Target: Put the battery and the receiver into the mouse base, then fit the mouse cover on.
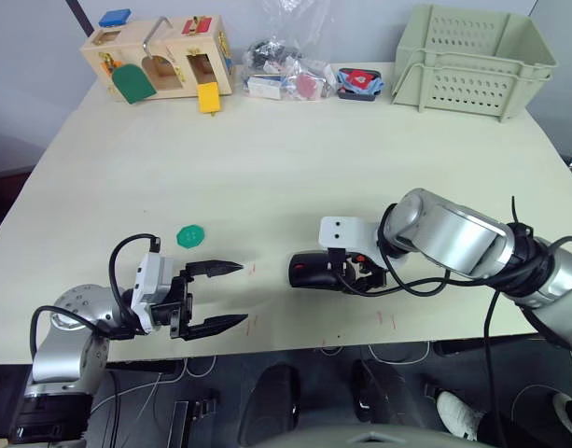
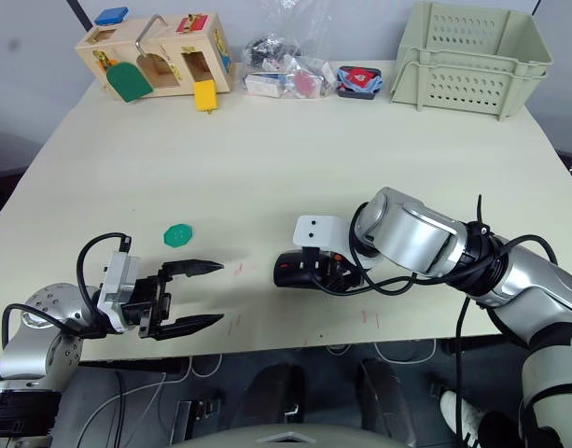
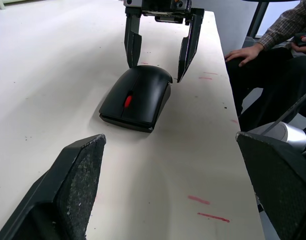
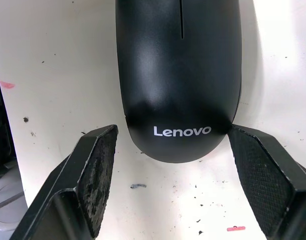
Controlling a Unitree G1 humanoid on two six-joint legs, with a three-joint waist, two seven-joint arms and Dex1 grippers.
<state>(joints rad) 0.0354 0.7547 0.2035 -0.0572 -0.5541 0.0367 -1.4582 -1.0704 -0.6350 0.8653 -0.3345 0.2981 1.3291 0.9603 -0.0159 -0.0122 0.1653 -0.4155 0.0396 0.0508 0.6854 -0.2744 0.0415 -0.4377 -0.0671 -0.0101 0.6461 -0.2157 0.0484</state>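
I read the tabletop first: pale, wide, with one slatted green crate at the far right corner, one wooden latch-board toy at the far left, and a small heap of bagged parts between them along the back edge. A person's hand rests on a knee beyond the tabletop's edge.

My right arm reaches in across the near edge, and the right gripper has its fingers spread wide, one on each side of the mouse's rear without touching it. My left gripper hangs over the near left of the tabletop, well apart from the mouse, fingers also spread and holding nothing.

The mouse cover sits on the mouse base, which shows as a dark rim under the shell, near the front middle of the tabletop. I count one mouse, assembled by the look of it, with a red scroll wheel. I judge we are at the last step, the cover fitted. The next move, I think, calls for checking the seating, perhaps a light press, then backing the right arm off.

One green disc lies just beyond my left gripper.
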